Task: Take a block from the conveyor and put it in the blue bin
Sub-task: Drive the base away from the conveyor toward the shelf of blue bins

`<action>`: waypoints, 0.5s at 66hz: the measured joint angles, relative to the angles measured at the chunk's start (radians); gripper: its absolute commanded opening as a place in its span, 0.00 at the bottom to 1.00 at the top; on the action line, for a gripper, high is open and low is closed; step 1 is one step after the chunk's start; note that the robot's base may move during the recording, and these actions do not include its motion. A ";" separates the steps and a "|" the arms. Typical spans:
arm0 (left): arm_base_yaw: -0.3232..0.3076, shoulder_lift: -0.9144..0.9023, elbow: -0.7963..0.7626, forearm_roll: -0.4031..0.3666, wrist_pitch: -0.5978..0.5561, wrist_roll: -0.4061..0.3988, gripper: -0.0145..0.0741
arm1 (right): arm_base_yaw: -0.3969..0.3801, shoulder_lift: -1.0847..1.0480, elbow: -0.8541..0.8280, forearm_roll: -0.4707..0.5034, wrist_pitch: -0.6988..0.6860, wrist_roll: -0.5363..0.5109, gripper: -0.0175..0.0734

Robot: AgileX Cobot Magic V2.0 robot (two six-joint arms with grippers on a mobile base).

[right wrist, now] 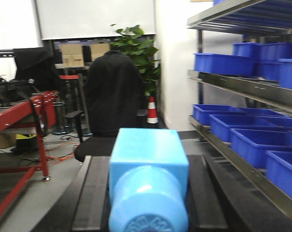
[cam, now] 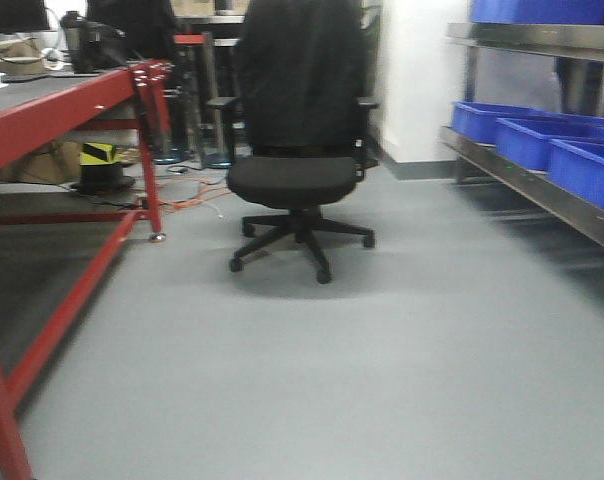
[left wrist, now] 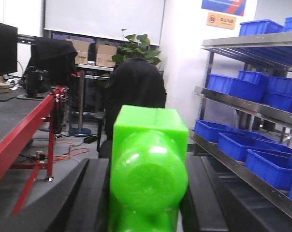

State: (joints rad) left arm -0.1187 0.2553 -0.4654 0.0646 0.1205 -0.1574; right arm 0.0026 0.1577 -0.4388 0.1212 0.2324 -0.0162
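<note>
In the left wrist view my left gripper (left wrist: 146,166) is shut on a bright green block (left wrist: 148,145) with a round stud facing the camera. My right gripper (right wrist: 148,166) is likewise shut on a light blue block (right wrist: 148,150). Both blocks are held in the air above the grey floor. The conveyor (cam: 27,95), a dark belt in a red frame, runs along the left. Blue bins (cam: 542,140) sit in a row on a steel shelf at the right, also seen as blue bins (left wrist: 242,145) and blue bins (right wrist: 255,140). Neither gripper shows in the front view.
A black office chair (cam: 297,180) draped with a dark jacket stands ahead in the aisle. Orange cable (cam: 192,200) lies on the floor near the conveyor leg (cam: 152,170). A traffic cone (right wrist: 152,111) and a potted plant (right wrist: 136,46) stand behind the chair.
</note>
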 measured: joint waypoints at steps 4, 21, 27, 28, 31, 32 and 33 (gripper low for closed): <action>0.000 0.000 0.000 0.000 0.000 0.000 0.04 | 0.000 0.000 0.000 0.000 0.000 0.000 0.01; 0.000 0.000 0.000 0.000 0.000 0.000 0.04 | 0.000 0.000 0.000 0.000 0.000 -0.002 0.01; 0.000 0.000 0.000 0.000 0.000 0.000 0.04 | 0.000 0.000 0.000 0.000 0.000 -0.002 0.01; 0.000 0.000 0.000 0.000 0.000 0.000 0.04 | 0.000 0.000 0.000 0.000 0.000 -0.002 0.01; 0.000 0.000 0.000 0.000 0.000 0.000 0.04 | 0.000 0.000 0.000 0.000 0.000 -0.002 0.01; 0.000 0.000 0.000 0.000 0.000 0.000 0.04 | 0.000 0.000 0.000 0.000 0.000 -0.002 0.01; 0.000 0.000 0.000 0.000 0.000 0.000 0.04 | 0.000 0.000 0.000 0.000 0.000 -0.002 0.01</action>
State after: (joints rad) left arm -0.1187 0.2553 -0.4654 0.0646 0.1205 -0.1574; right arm 0.0026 0.1577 -0.4388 0.1212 0.2324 -0.0182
